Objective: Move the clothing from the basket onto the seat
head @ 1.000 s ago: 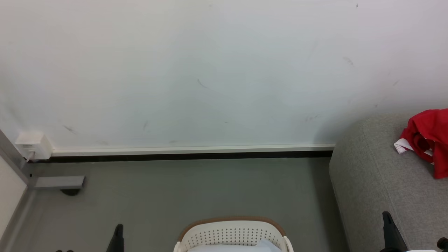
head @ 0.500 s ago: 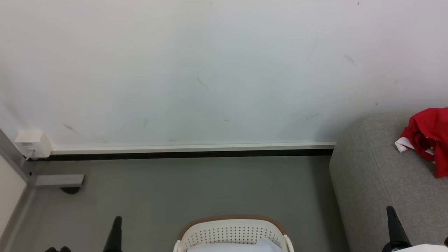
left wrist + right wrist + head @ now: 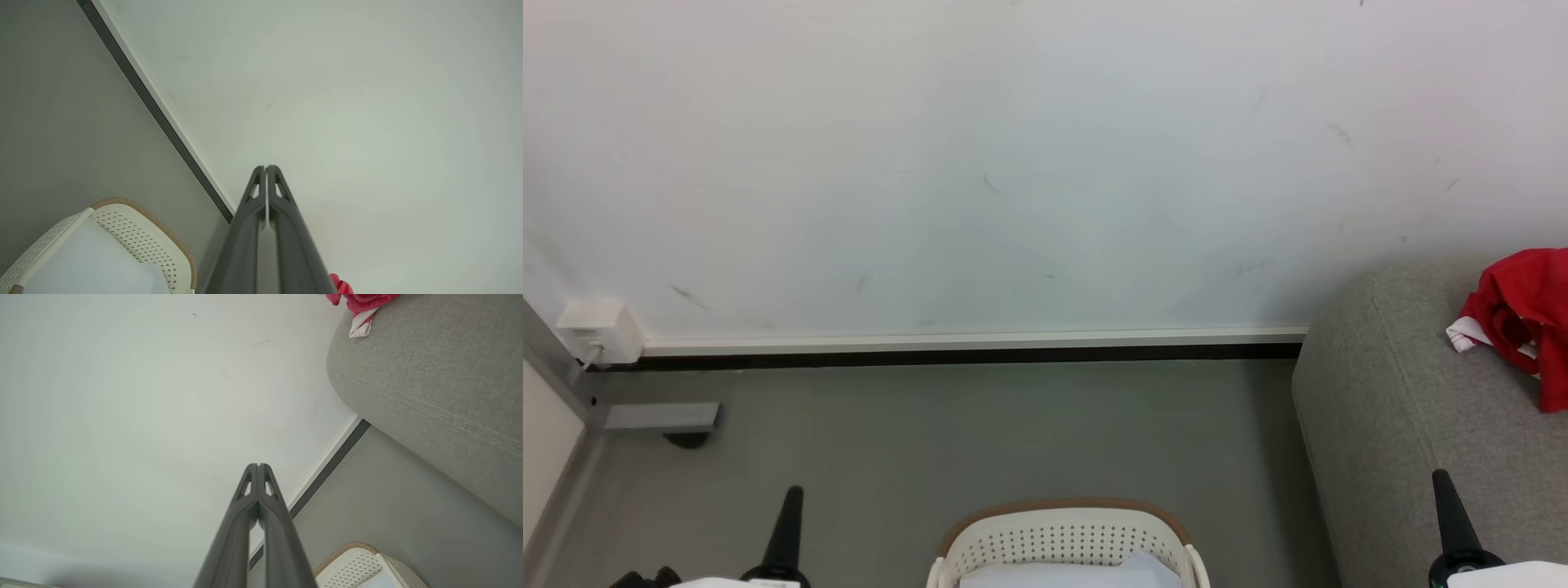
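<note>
Between picks: both grippers empty, raised either side of the basket.

My left gripper [image 3: 792, 494] and right gripper [image 3: 1441, 478] point forward, each with its fingers pressed together and nothing held. Red clothing [image 3: 1523, 314] lies bunched on the seat [image 3: 1396, 408], well apart from the basket [image 3: 1062, 508]. In the basket I make out a pale cloth [image 3: 1094, 574]. The rest of its inside is cut off, so I cannot tell if red remains. Next, I judge: look down into it, spread the fingers, reach.

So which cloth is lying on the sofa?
The red garment with white trim lies on the grey sofa. The other one, a pale white-blue cloth, sits inside the white laundry basket.
</note>
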Tool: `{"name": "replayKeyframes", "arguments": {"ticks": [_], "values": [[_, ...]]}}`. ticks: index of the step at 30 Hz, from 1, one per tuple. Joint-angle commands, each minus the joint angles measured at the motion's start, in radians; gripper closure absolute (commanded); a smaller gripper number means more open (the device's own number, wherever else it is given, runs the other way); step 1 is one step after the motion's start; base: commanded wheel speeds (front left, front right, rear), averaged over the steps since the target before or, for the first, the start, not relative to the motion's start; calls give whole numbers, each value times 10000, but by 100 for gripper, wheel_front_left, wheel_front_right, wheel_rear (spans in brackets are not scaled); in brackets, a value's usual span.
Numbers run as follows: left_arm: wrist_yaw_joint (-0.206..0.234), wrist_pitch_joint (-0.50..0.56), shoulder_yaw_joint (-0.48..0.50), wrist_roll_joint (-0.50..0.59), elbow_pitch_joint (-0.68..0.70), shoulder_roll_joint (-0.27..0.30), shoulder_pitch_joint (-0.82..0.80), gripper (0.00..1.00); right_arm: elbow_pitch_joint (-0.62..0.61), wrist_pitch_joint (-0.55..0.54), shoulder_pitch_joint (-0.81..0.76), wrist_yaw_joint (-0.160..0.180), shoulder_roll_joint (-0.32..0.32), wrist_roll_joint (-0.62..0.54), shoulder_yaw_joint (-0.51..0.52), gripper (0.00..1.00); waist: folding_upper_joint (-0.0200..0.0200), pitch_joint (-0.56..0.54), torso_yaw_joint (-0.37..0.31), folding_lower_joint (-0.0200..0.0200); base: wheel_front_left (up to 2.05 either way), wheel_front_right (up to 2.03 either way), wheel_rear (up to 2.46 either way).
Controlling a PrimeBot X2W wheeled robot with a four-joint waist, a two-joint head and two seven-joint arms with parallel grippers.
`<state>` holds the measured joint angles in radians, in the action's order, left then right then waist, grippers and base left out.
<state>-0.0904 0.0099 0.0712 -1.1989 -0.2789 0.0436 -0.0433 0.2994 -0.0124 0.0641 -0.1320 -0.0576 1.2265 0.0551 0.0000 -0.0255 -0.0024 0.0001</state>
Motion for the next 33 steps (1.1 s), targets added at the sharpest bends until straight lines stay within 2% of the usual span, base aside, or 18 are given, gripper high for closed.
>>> {"name": "replayKeyframes", "arguments": {"ticks": [1,33], "values": [[-54,76,62,-207,108,78,-196,100,-125,-64,234,14,-14,214,63,100,0,5,1,-1,0,0,0],[-327,767,343,-2991,277,95,-558,100,-439,-747,418,21,50,2761,449,100,0,186,16,-1,0,0,0]]}}
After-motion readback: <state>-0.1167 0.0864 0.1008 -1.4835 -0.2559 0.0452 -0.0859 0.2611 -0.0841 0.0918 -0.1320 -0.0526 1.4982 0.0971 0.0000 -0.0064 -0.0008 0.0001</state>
